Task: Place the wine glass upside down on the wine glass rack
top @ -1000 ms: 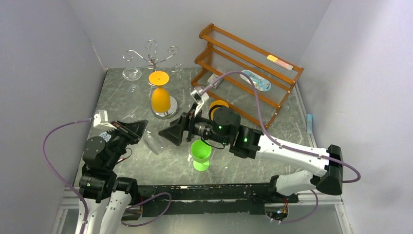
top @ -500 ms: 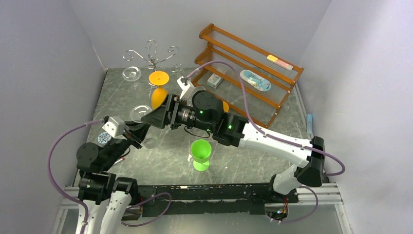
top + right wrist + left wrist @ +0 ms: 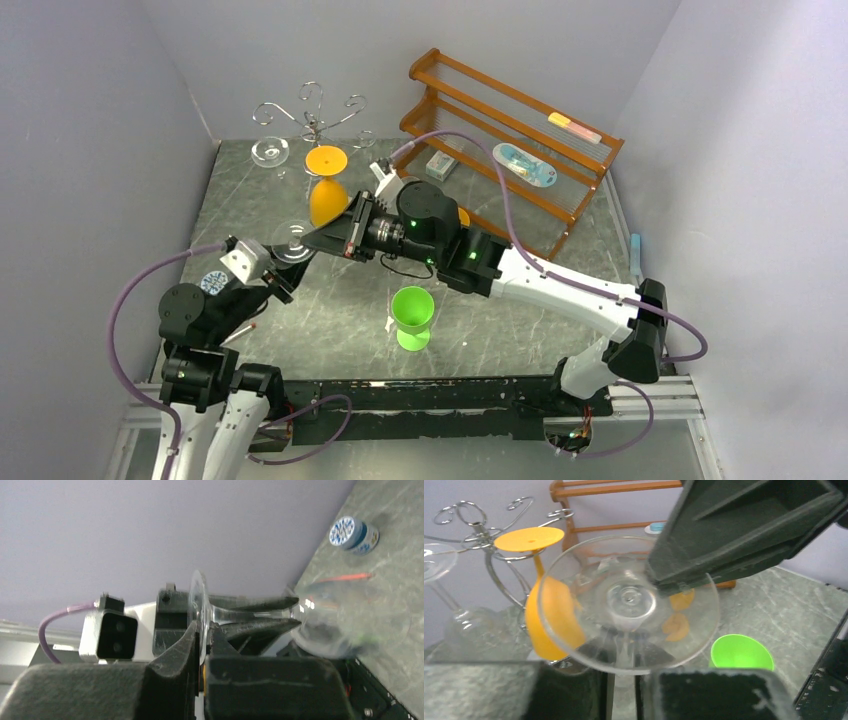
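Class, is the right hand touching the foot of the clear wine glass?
Touching. The right wrist view shows the foot of the clear wine glass pinched edge-on between the fingers of the right hand, with no gap visible.

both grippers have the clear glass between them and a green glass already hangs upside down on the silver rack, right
No: the top view shows the orange glass hanging upside down on the silver rack; the green glass stands upright on the table. The left gripper and right gripper do have the clear glass between them.
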Action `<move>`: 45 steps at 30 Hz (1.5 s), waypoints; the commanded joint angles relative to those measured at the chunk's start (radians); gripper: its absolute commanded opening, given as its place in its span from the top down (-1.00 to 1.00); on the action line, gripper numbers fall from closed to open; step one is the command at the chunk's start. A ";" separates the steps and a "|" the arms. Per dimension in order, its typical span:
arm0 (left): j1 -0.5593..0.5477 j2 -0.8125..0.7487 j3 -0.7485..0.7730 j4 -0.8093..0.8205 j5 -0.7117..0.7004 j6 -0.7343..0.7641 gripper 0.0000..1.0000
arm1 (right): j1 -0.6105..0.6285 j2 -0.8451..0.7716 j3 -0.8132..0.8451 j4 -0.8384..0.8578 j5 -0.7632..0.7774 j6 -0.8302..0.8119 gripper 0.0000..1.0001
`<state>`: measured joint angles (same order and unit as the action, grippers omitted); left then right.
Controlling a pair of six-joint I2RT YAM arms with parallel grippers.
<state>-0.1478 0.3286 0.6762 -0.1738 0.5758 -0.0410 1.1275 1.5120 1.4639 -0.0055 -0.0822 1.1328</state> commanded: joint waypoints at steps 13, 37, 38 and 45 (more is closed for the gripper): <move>-0.005 -0.162 0.003 -0.081 -0.048 -0.402 -0.64 | -0.082 -0.100 -0.110 -0.061 0.060 0.056 1.00; -0.006 0.089 0.270 -0.363 -0.214 -0.589 -0.64 | -0.436 -0.081 0.030 -0.103 0.114 0.009 1.00; -0.006 0.091 0.272 -0.371 -0.217 -0.591 -0.64 | -0.444 -0.063 0.045 -0.098 0.111 0.013 1.00; -0.006 0.103 0.280 -0.411 -0.253 -0.592 -0.64 | -0.463 -0.015 0.094 -0.070 0.087 0.059 1.00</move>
<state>-0.1490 0.4244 0.9249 -0.5346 0.3588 -0.6258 0.6720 1.4849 1.5257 -0.1329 0.0147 1.1564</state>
